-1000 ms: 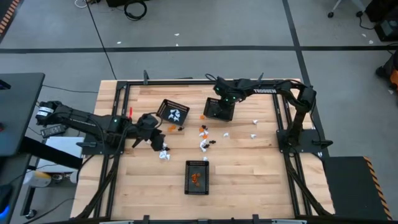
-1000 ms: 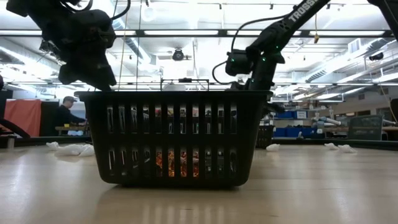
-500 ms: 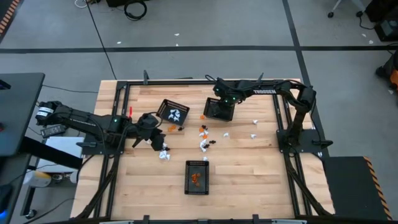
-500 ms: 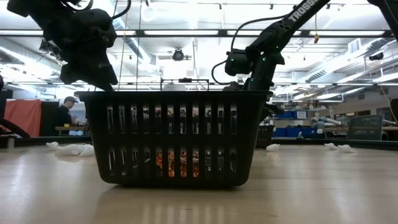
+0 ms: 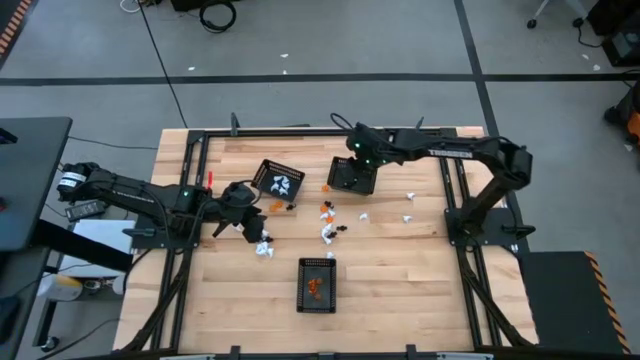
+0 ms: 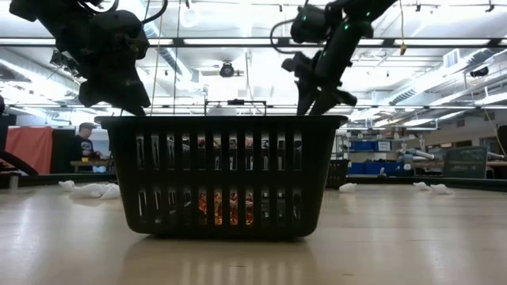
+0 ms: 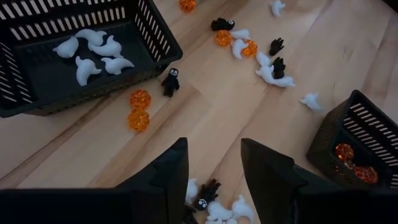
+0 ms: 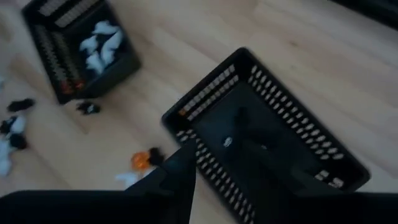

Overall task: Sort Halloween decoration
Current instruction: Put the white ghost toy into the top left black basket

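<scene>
Fingers on your right gripper now stand apart above the far-right basket, where a second ago they were shut and sat lower over it. In the low view that gripper has lifted clear of the rim line, and nothing shows between its fingers. Read that as a drop just made into this basket, so one more piece is likely sorted and the arm is free for the next pick.

Your left gripper has not moved: it hangs over the loose cluster on the near-left side of that same basket, fingers parted and empty, with white ghosts and a black figure directly beneath them.

The Halloween decoration is still mostly scattered on the table just in front of the far-right basket, orange, white and black mixed together. White ghosts fill the tilted basket to its left, and orange pieces lie in the near basket. Plenty remains loose, so you are midway at best.
</scene>
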`<state>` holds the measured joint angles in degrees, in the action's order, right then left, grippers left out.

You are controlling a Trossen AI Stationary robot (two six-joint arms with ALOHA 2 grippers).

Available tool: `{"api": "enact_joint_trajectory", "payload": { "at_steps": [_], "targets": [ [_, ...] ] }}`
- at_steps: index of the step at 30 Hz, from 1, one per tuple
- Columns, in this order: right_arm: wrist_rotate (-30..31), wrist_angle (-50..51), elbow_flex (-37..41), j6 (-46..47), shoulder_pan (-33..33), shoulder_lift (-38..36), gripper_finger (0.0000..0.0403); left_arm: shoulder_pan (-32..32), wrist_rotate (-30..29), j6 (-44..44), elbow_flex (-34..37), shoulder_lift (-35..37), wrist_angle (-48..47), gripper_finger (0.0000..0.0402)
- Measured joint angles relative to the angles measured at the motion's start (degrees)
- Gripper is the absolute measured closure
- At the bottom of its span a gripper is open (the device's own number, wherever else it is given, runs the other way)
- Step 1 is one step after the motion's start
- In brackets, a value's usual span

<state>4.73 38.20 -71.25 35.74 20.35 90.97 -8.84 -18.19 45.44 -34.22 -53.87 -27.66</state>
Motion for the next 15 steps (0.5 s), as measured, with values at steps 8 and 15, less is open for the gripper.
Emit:
{"api": "enact_joint_trajectory", "payload": {
  "at_steps": [8, 15],
  "targets": [
    [-3.91, 3.70, 6.05, 8.08, -3.87, -3.96, 0.0268, 0.00, 0.47, -0.61, 0.00, -0.02, -0.02, 0.0246],
    [-4.83, 3.51, 11.09, 14.33, -9.38, -6.79, 0.0256, 0.00, 0.50, -0.84, 0.00, 0.00, -0.01, 0.0246]
  ]
}}
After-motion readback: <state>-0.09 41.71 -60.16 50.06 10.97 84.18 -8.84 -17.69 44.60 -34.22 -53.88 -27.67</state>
